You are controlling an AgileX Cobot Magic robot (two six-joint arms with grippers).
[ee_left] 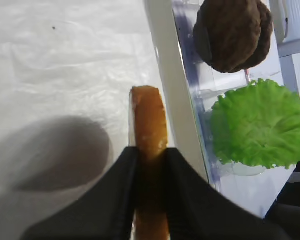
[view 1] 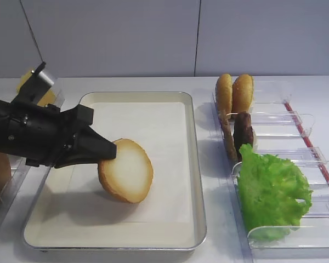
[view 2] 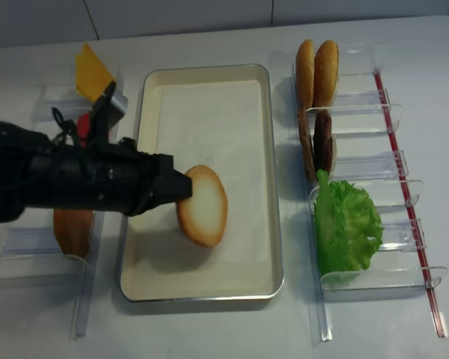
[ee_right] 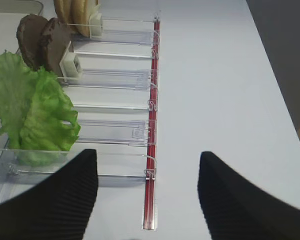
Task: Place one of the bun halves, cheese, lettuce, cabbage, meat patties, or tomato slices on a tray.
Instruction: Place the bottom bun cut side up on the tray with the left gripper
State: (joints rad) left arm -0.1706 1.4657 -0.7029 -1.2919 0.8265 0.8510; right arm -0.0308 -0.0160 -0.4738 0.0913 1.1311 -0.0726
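My left gripper [view 1: 107, 152] is shut on a bun half [view 1: 126, 170], held on edge with its pale cut face showing, over the middle of the tray [view 1: 199, 181]. Whether its lower edge touches the white liner I cannot tell. In the left wrist view the fingers [ee_left: 120, 185] pinch the bun half [ee_left: 149, 117] from both sides. My right gripper [ee_right: 147, 155] is open and holds nothing, over bare table by the bins' red strip. Lettuce [view 1: 271, 192], meat patties [view 1: 242, 131] and two more bun halves [view 1: 234, 93] stand in bins on the right. Cheese [view 2: 92, 71] is at far left. Tomato slices are at left, partly behind my left arm. Cabbage is out of view.
Clear plastic bins [view 2: 359, 105] line the tray's right side, joined by a red strip [ee_right: 151, 130]. More bins on the left hold another bun [view 2: 72, 228], partly behind my left arm. The tray's far half [view 2: 209, 112] holds only liner.
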